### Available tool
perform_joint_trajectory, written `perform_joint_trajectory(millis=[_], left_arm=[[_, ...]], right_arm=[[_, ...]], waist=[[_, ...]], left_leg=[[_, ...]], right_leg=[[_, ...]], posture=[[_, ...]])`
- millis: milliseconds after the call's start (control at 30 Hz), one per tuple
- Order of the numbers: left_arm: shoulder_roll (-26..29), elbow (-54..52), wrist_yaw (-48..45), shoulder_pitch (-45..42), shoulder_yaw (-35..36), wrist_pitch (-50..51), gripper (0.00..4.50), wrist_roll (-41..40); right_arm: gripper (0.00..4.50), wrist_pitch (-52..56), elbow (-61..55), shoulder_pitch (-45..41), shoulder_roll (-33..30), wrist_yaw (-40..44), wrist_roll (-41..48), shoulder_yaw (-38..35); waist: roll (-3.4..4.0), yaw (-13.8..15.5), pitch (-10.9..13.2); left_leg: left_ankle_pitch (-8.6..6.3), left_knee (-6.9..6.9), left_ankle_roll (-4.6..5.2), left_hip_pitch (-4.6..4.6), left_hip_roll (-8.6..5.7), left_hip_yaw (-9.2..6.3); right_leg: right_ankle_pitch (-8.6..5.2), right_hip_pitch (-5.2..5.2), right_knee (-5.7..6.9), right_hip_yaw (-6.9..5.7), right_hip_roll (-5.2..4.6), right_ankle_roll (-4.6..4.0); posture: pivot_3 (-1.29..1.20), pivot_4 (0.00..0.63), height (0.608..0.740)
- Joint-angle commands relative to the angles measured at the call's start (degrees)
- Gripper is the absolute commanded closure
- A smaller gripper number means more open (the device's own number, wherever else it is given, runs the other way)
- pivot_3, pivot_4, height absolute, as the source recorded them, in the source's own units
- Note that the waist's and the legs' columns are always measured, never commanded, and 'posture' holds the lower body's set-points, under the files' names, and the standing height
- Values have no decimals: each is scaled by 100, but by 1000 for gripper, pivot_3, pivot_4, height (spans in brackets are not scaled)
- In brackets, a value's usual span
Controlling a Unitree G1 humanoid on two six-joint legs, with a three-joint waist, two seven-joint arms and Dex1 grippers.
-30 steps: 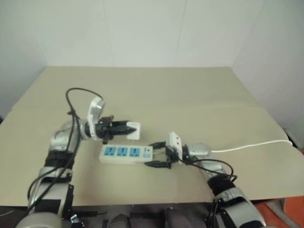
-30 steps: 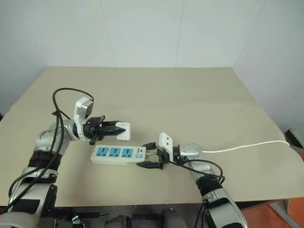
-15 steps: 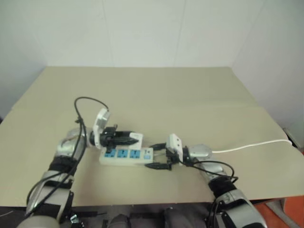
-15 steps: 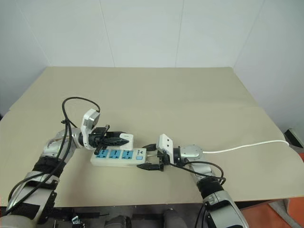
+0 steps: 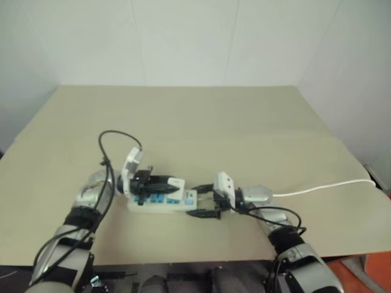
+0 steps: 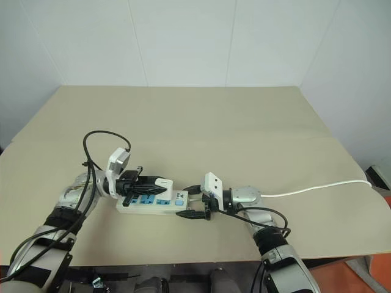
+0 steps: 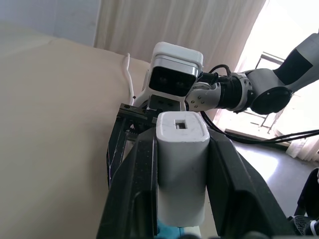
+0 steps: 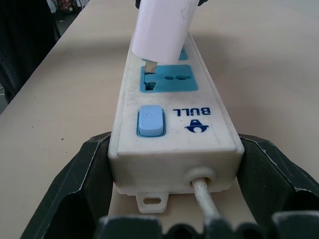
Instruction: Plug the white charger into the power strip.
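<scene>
Clamping smooth boxy white charger in left jaws, right jaws gripping glossy power strip

Tight squeeze at the middle of the table, open ground everywhere else.

Over the power strip the white charger and the left gripper clamped on it cover the socket faces; the right gripper brackets the switch end, blocking approach from that side. The thin cord trails off toward the table's right edge. Far half and left side lie wide open.
</scene>
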Motion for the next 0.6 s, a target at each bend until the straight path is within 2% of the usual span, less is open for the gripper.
perform_joint_trajectory(millis=[33,167,600], left_arm=[[81,-26,-52,-43,-72,-116,3515,-106],[182,-46,-52,-15,-223,-108,3515,-187],[18,471,-52,15,-260,-907,3515,217]], right_arm=[[1091,63,-157,13,-35,89,-8,91],[1091,69,-162,11,-55,92,-12,94],[1091,84,-188,17,-66,88,-3,125]], waist=[[0,-1,0],[0,-2,0],[0,8,0]], left_leg=[[0,0,0,0,0,0],[0,0,0,0,0,0],[0,0,0,1,0,0]], right_leg=[[0,0,0,0,0,0],[0,0,-1,0,0,0],[-1,2,-1,0,1,0]], posture=[[0,150,740],[0,150,740],[0,150,740]])
